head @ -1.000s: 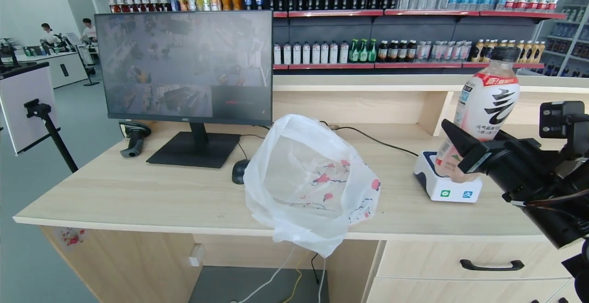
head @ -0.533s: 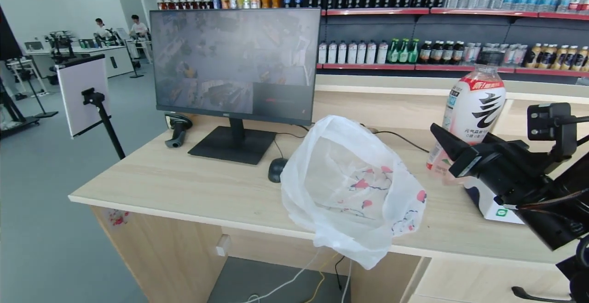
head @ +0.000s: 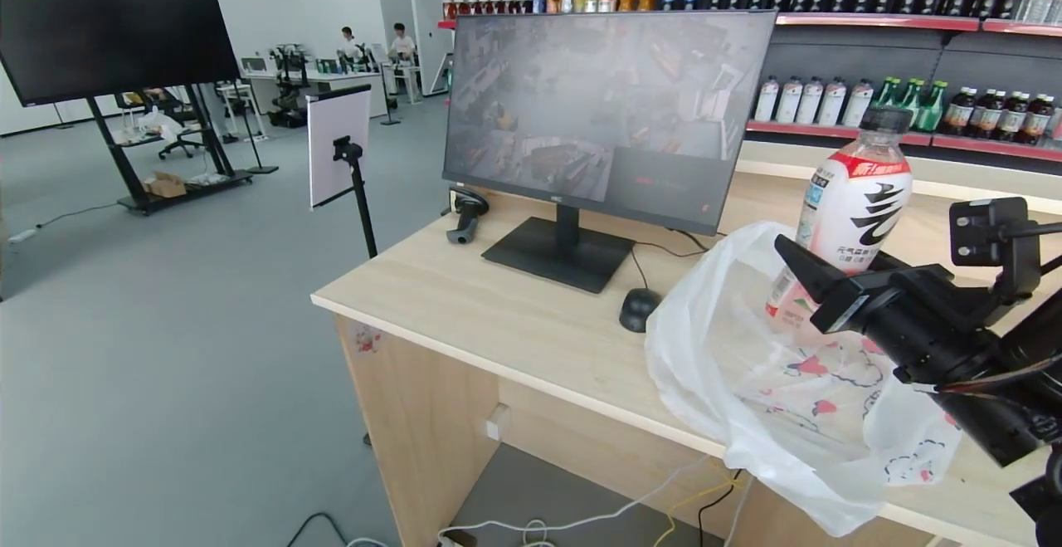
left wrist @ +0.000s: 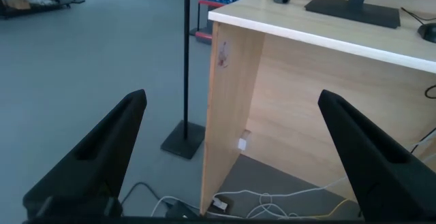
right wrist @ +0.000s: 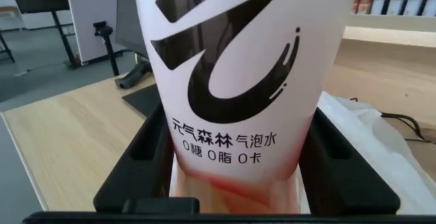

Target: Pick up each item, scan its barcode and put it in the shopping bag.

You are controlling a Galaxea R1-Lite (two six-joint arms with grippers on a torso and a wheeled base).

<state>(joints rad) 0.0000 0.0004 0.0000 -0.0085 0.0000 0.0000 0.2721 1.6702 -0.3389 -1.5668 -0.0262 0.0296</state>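
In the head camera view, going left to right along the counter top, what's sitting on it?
Handheld barcode scanner → monitor stand → computer mouse → shopping bag. The held bottle overlaps the bag, so it is left out.

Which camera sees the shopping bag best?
The head view: most of the shopping bag sits open on the counter near the bottle. The right wrist view catches just a white corner past the bottle. The left wrist view faces the counter's side.
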